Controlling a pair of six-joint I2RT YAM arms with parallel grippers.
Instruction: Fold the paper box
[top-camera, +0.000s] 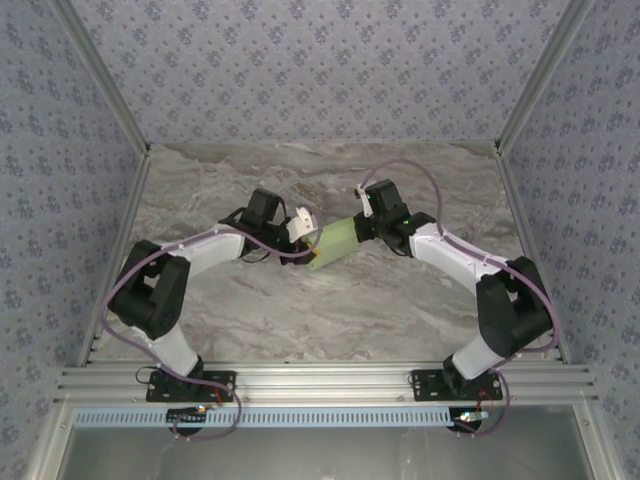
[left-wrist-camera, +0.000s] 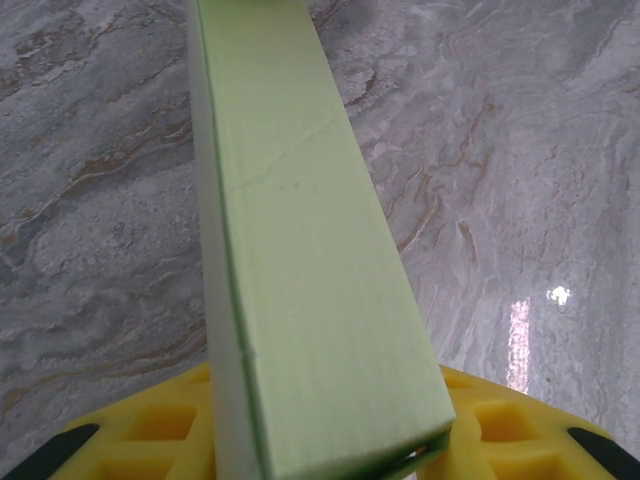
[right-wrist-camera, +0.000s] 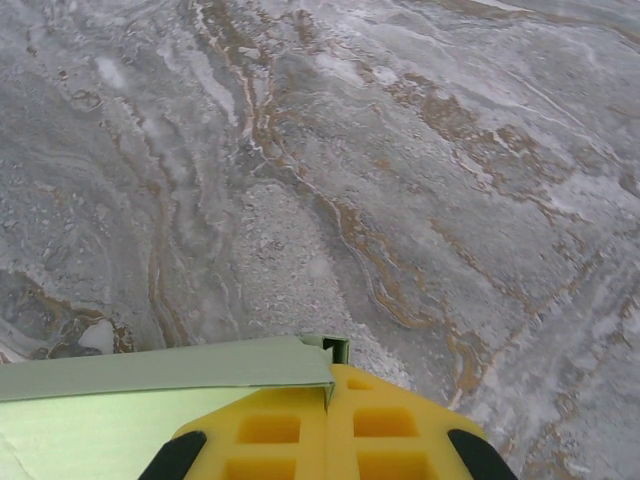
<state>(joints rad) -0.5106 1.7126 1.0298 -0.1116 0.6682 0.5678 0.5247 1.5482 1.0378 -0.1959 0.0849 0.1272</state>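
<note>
The left gripper (top-camera: 307, 238) has its jaws closed on one end of the paper box (top-camera: 335, 243), a pale green, folded-up long box that runs straight out from those jaws above the marble table (top-camera: 400, 300). The box's far end lies against the right gripper (top-camera: 358, 228). Those jaws are clamped on it.
</note>
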